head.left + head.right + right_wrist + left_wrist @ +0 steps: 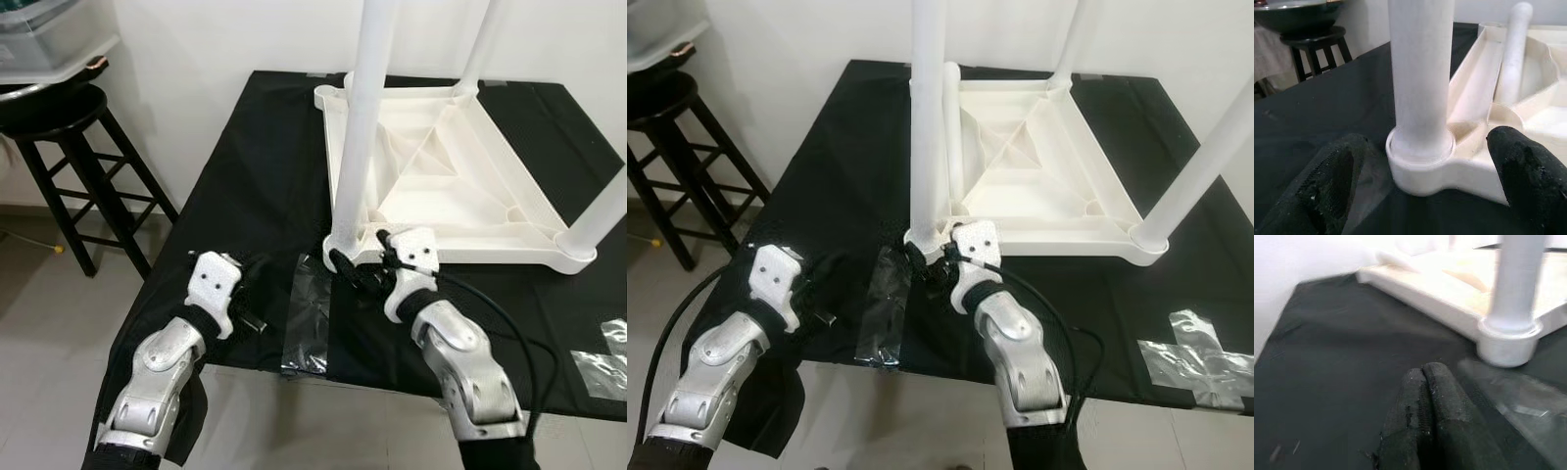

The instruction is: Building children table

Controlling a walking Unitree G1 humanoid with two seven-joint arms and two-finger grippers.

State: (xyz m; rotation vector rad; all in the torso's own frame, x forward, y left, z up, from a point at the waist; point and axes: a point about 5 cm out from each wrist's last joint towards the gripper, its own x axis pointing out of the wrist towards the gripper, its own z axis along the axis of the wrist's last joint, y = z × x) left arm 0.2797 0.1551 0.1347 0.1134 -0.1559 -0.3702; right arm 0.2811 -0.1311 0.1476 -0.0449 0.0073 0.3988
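A white children's tabletop [460, 253] lies upside down on the black-covered work table [245, 166]. Three white legs stand upright in its corners: the near-left leg [361, 127], a back leg [480, 44] and a right leg [607, 211]. Another white tube [1513, 49] lies inside the tabletop along its left rim. My right gripper [1425, 186] is open, with its two fingers on either side of the near-left leg's corner socket [1420, 166], not touching it. My left gripper [1430, 416] is shut on nothing and moves low over the black cloth, left of that corner.
A black wooden stool [59, 127] carrying a clear plastic bin [49, 39] stands to the left by the wall. A clear plastic strip [309, 313] lies on the cloth between my arms. Silver tape [1200, 357] is stuck near the front right edge.
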